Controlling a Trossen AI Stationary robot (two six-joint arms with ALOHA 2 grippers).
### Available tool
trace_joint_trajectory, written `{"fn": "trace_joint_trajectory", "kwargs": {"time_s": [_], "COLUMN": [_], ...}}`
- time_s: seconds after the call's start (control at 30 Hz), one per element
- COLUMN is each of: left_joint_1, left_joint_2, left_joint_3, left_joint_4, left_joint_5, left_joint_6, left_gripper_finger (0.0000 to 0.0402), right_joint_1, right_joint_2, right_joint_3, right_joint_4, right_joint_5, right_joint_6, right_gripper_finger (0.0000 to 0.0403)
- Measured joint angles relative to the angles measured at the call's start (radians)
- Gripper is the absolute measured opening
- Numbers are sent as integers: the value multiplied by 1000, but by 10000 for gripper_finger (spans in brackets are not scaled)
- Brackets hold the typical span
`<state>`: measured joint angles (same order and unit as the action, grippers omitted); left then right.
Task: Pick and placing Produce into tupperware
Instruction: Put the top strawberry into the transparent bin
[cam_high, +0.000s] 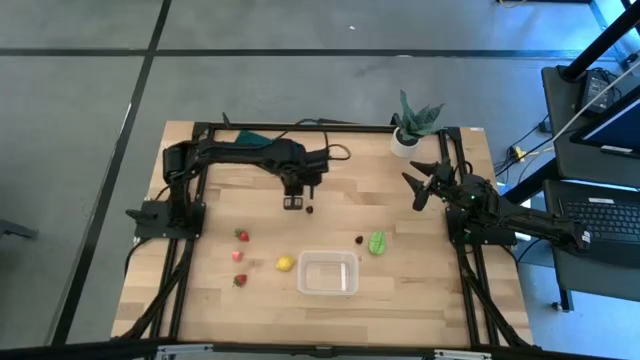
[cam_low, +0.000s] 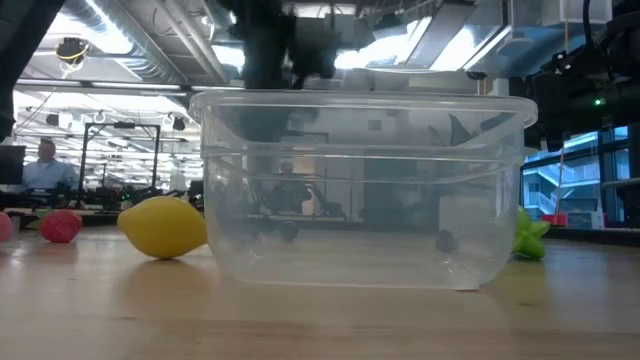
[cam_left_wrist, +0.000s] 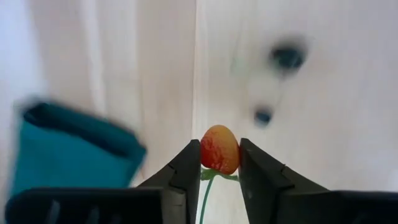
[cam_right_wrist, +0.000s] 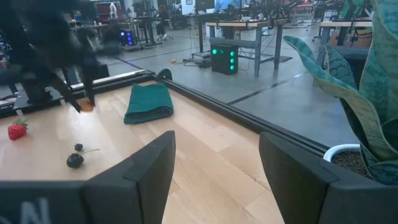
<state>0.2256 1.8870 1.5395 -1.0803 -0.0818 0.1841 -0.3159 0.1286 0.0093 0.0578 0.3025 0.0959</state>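
We held a small orange-red fruit pinched in our left jaws, up-desk of the tupperware, which lay about midway between our arms; our right jaws waited spread.

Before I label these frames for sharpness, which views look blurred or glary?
Left wrist view: the dark green folded cloth and dark berries are soft, with pale washed-out wood. Right wrist view: the left gripper is smeared. Low view: the clear plastic tub blurs everything behind it.
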Motion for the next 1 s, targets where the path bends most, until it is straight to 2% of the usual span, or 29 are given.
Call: {"fn": "trace_joint_trajectory", "kwargs": {"time_s": [0.2, 0.4, 0.53, 0.67, 0.83, 1.0], "left_joint_1": [-118, -257, -352, -438, -503, -529], "left_joint_2": [-2, -3, -4, 8, 9, 7], "left_joint_3": [252, 395, 399, 368, 257, 136], "left_joint_4": [1, 32, 34, 57, 196, 260], "left_joint_5": [6, 40, 44, 41, 24, 20], "left_joint_6": [-25, -103, -174, -229, -270, -350], "left_gripper_finger": [82, 80, 93, 88, 78, 96], "right_joint_1": [0, 0, 0, 0, 0, 0], "right_joint_2": [0, 0, 0, 0, 0, 0], "right_joint_3": [0, 0, 0, 0, 0, 0], "right_joint_4": [0, 0, 0, 0, 0, -2], "right_joint_5": [0, 0, 0, 0, -2, -52], "right_joint_6": [13, 59, 103, 164, 188, 230], "right_gripper_finger": [234, 234, 234, 234, 234, 234]}}
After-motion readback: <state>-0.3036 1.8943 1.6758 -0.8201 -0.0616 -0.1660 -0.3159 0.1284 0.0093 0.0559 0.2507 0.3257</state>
